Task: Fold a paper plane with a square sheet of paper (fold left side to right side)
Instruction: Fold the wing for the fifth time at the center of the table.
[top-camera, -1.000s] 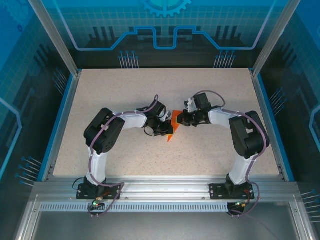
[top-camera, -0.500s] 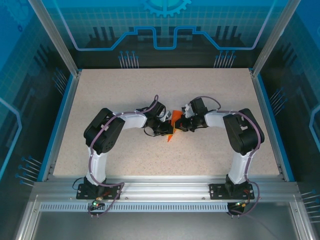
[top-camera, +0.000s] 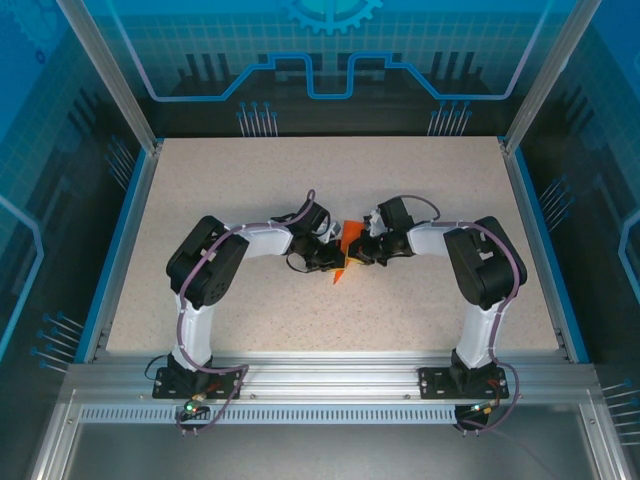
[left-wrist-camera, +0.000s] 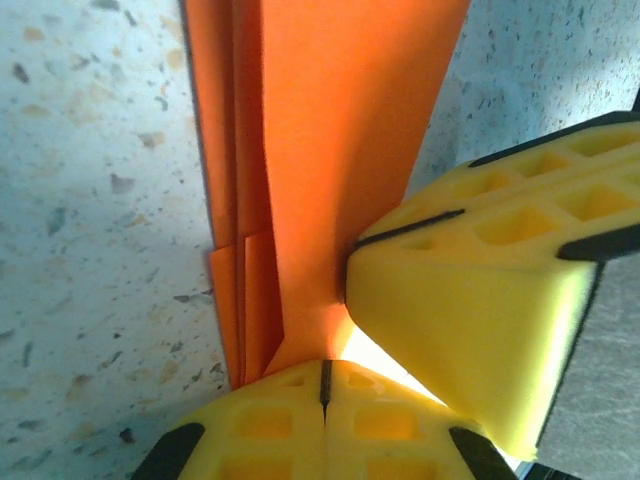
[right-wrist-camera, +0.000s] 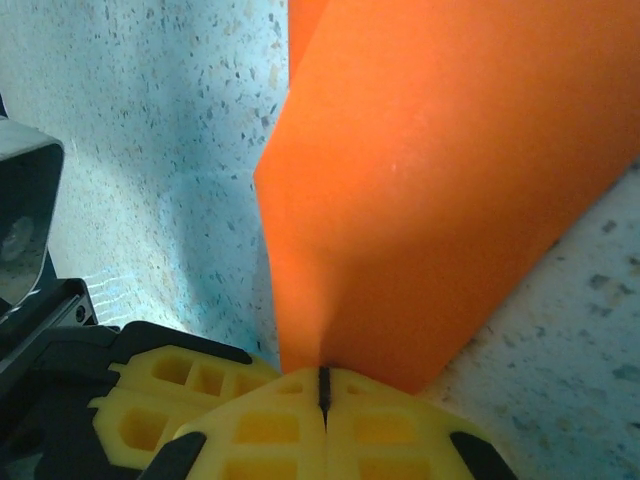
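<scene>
- Left gripper (left-wrist-camera: 325, 388), clenched, is touching the creased orange paper (left-wrist-camera: 340, 120) just ahead of its tips.
- Right gripper (right-wrist-camera: 323, 388), also clenched, is touching the paper's fold directly ahead.

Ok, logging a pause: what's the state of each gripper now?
Left gripper: closed, against the folded orange paper.
Right gripper: closed, against the same paper.

We see the right arm (top-camera: 483, 265) pulled in twd the centre: its big elbow block sits further left vs 1 s ago, and the wrist has dropped a bit nearer to us. The right gripper (top-camera: 357, 250) has slid left & slightly down along the orange paper (top-camera: 349, 234), so the gap to the left arm's side is tighter. Less orange shows btwn the two wrists now, and the paper's lower tip sits a touch further left.
</scene>
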